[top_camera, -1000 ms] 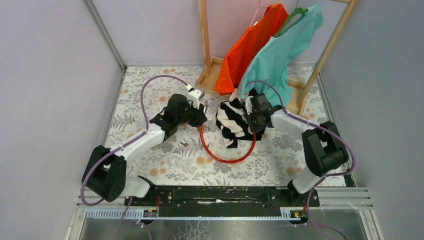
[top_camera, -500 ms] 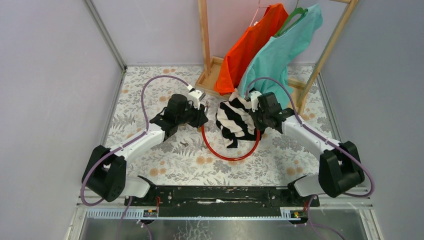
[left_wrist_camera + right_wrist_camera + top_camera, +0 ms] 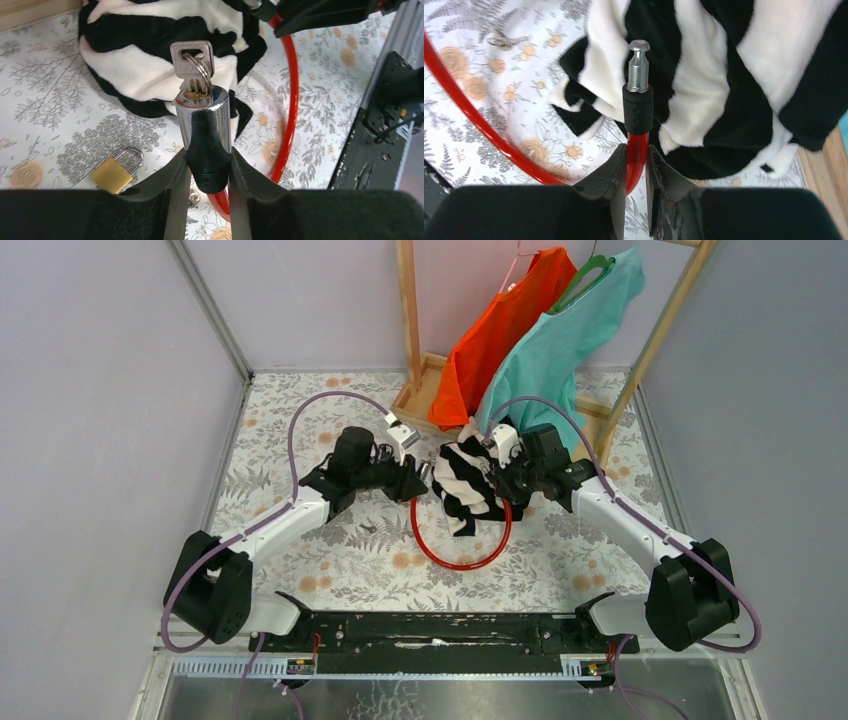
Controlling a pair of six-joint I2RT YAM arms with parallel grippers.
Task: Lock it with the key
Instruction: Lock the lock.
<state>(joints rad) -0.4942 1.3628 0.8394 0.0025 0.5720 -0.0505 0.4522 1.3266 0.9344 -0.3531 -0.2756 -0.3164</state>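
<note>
My left gripper (image 3: 209, 160) is shut on the black-and-chrome lock cylinder (image 3: 205, 120) of a red cable lock and holds it above the table. A small silver key (image 3: 192, 60) with a ring sits in the cylinder's keyhole. My right gripper (image 3: 636, 155) is shut on the red cable (image 3: 636, 150) just behind its black collar and steel pin (image 3: 639, 65). In the top view my left gripper (image 3: 415, 478) and right gripper (image 3: 497, 475) face each other across a striped cloth (image 3: 462, 480), and the cable loop (image 3: 455, 558) hangs toward me.
A small brass padlock (image 3: 112, 172) lies on the floral table under my left gripper, with a tiny metal piece (image 3: 194, 198) beside it. The black-and-white striped cloth (image 3: 724, 75) lies between the grippers. A wooden rack (image 3: 410, 330) with an orange and a teal shirt stands behind.
My left gripper has moved right with the lock cylinder, toward the right gripper. My right arm has risen while holding the cable end. The loop has shifted slightly right.
</note>
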